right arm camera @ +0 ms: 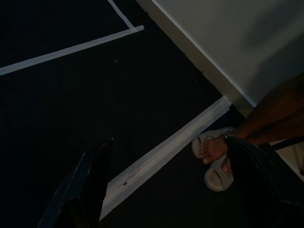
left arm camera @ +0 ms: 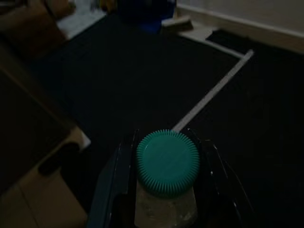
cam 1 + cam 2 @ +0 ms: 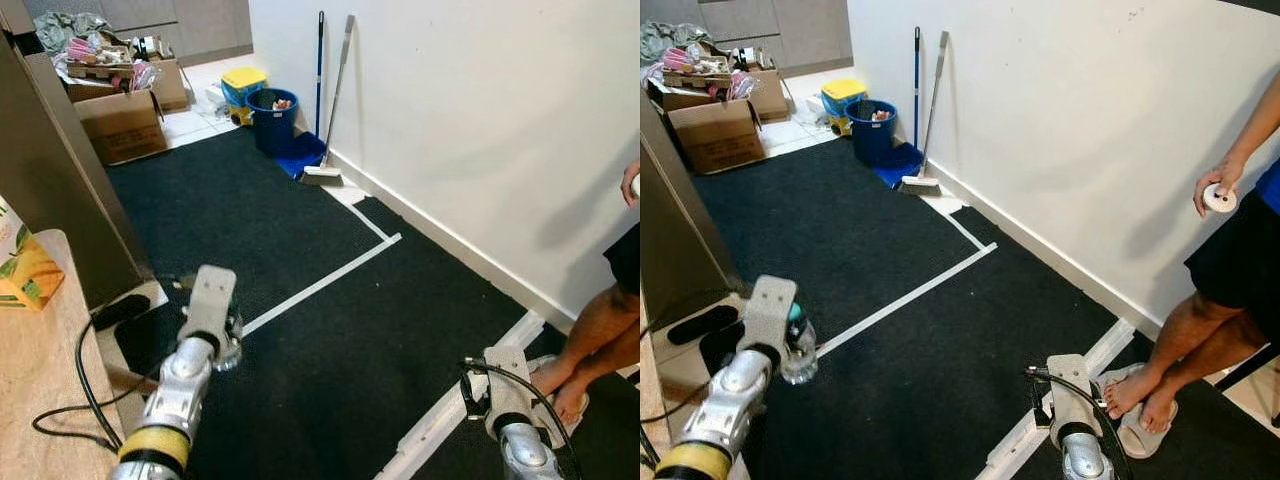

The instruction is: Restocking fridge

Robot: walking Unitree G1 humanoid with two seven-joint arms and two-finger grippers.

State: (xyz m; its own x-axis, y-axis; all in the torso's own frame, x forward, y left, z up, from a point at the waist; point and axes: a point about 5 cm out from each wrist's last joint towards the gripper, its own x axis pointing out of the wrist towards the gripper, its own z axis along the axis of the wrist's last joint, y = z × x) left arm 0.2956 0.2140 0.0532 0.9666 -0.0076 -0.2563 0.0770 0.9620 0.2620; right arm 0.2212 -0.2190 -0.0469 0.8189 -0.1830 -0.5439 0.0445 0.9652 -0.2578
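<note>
A clear bottle with a teal ribbed cap [image 2: 167, 161] sits upright between the black fingers of my left gripper [image 2: 164, 138], which is shut on it. In the right eye view the bottle [image 3: 799, 352] hangs low on the left, over black carpet beside a white tape line [image 3: 902, 295]. My right gripper [image 1: 176, 190] is open with nothing between its fingers [image 1: 90, 183], held low on the right above a tape strip near a person's sandalled feet.
A person stands at the right by the white wall, feet [image 3: 1140, 395] close to my right arm, a hand holding a small white round thing [image 3: 1220, 197]. On my left are a wooden counter [image 3: 35, 380] with a carton [image 3: 25, 268] and cable, and a dark tall panel [image 3: 60, 190]. Far back stand a blue bucket [image 3: 272, 120], broom and boxes [image 3: 120, 125].
</note>
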